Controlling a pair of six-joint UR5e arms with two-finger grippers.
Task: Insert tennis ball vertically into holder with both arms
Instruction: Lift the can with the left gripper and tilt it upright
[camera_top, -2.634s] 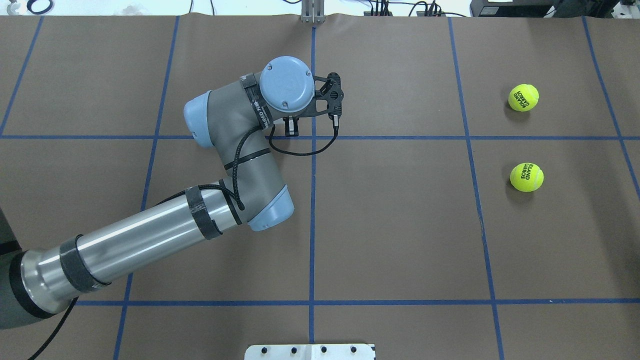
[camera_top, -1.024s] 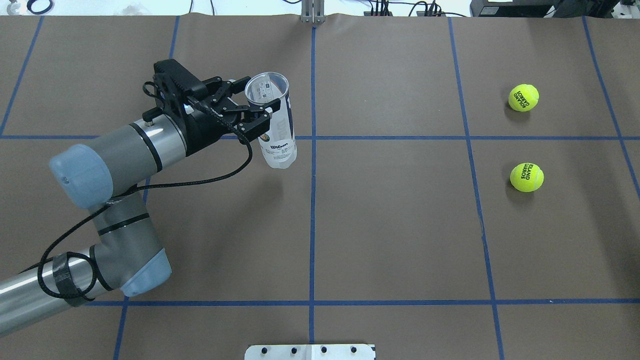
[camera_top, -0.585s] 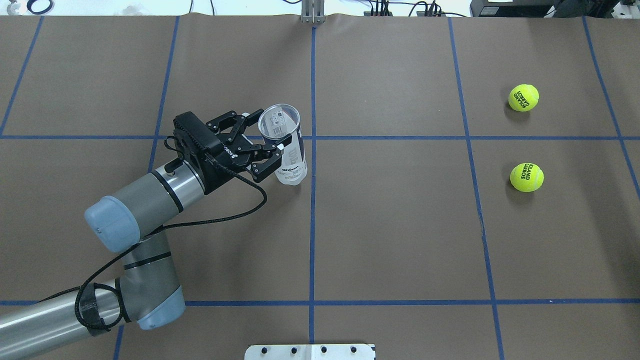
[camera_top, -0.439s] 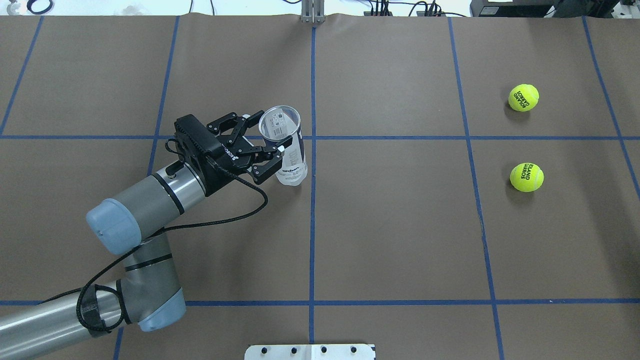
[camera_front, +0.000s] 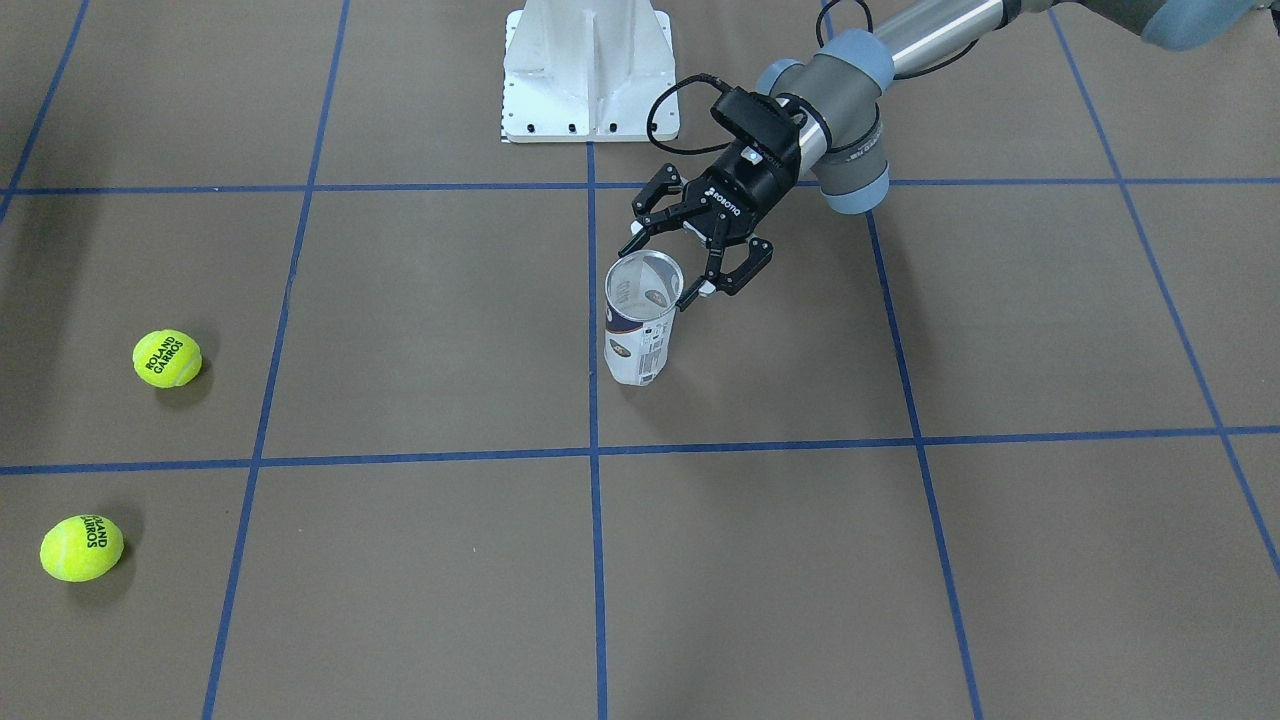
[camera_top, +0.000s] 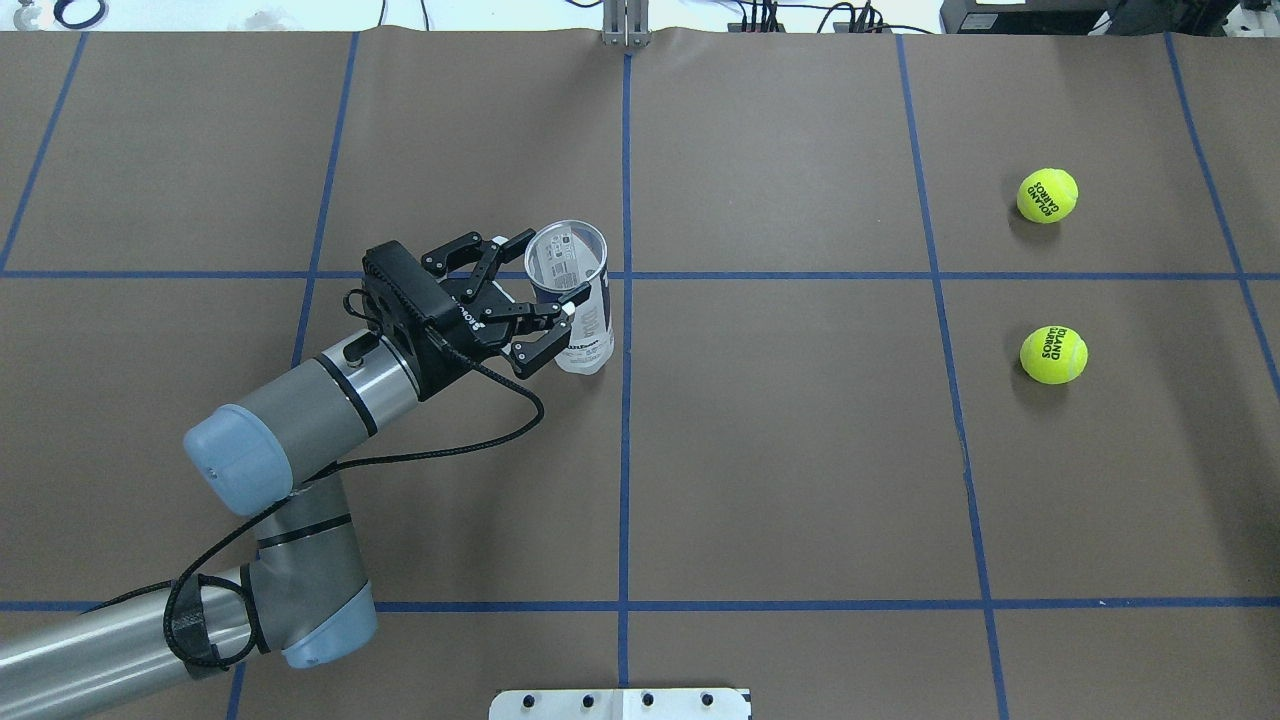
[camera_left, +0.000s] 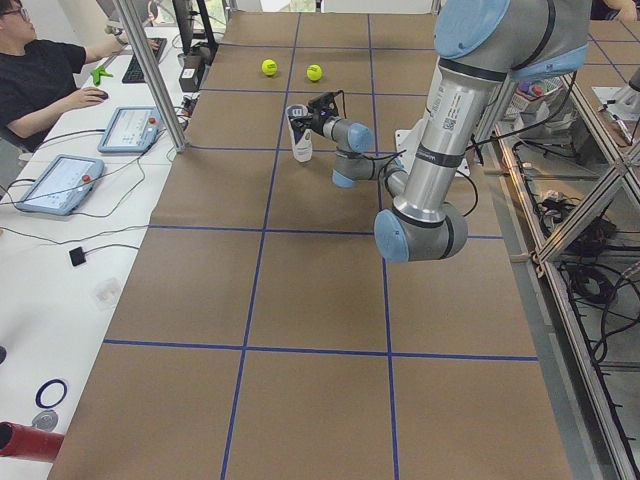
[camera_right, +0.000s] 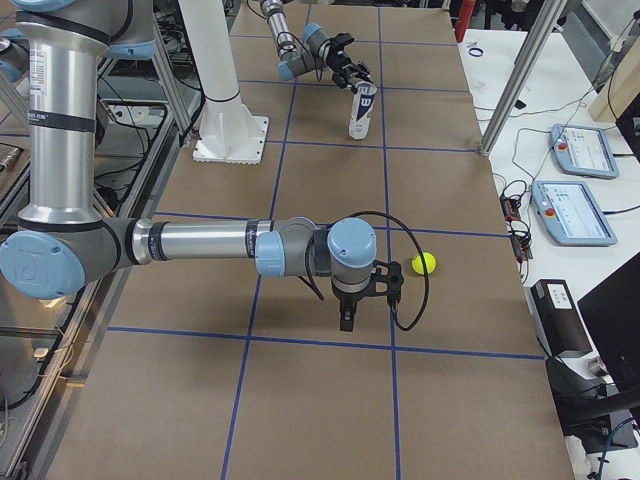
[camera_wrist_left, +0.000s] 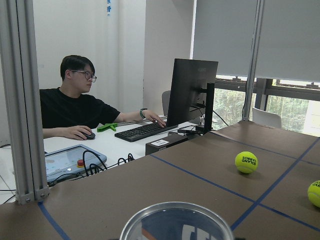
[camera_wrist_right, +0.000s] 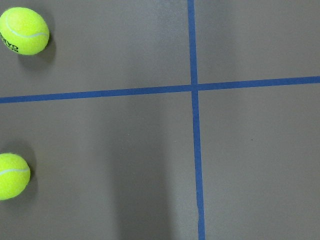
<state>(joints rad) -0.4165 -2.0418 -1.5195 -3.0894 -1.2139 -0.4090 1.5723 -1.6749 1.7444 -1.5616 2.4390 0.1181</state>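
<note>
The holder (camera_top: 588, 322), a clear tube with a navy and white label, stands upright on the table left of the centre line; it also shows in the front view (camera_front: 636, 345). My left gripper (camera_top: 543, 277) comes in from the side, its fingers against the tube just under the metal rim (camera_wrist_left: 176, 220); in the front view my left gripper (camera_front: 663, 270) is at the mouth. Two yellow tennis balls (camera_top: 1047, 195) (camera_top: 1053, 355) lie far right. My right gripper (camera_right: 365, 300) hangs above the table near a ball (camera_right: 424, 263); it is open.
The white metal base (camera_front: 590, 70) stands at the robot's side of the table. The right wrist view shows both balls (camera_wrist_right: 24, 30) (camera_wrist_right: 12, 175) at its left edge. An operator (camera_left: 40, 85) sits at a desk beyond the table's far edge.
My left arm brought the holder toward the robot's side and set its base on the table. In the last half second the tube's mouth tipped a little more upright.
</note>
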